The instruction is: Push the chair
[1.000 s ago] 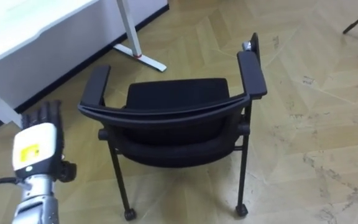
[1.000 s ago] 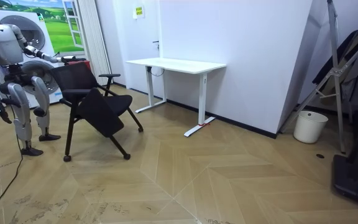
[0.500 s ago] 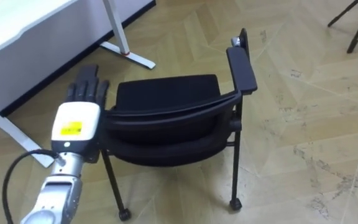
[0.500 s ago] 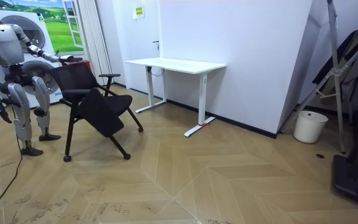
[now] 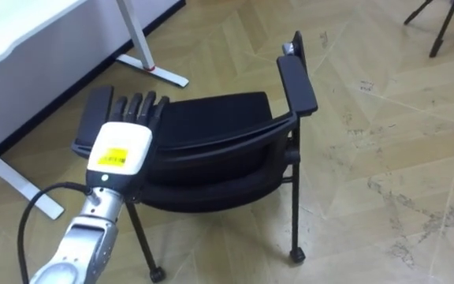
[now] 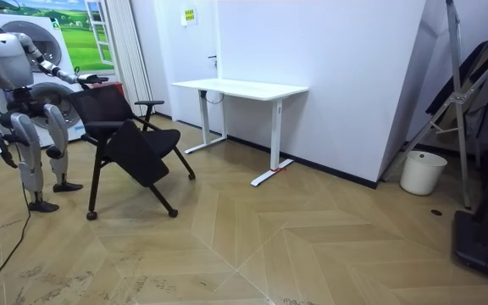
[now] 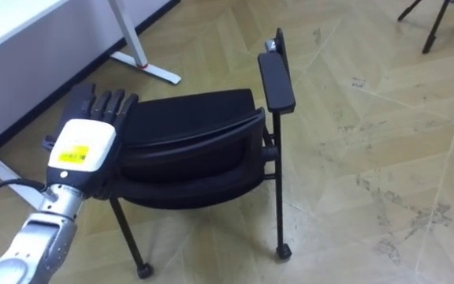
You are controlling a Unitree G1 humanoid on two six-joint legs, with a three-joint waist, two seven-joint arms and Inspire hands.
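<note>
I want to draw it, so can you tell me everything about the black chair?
The chair is black, with a padded seat, a curved backrest, two flat armrests and thin dark legs ending in small wheels. It stands on the wooden floor near a white desk. The robot's left hand, fingers straight, lies over the backrest's top by the left armrest.

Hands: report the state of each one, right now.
Left hand: open, fingers straight at the top of the chair back.
Right hand: hanging at the robot's side; open.
</note>
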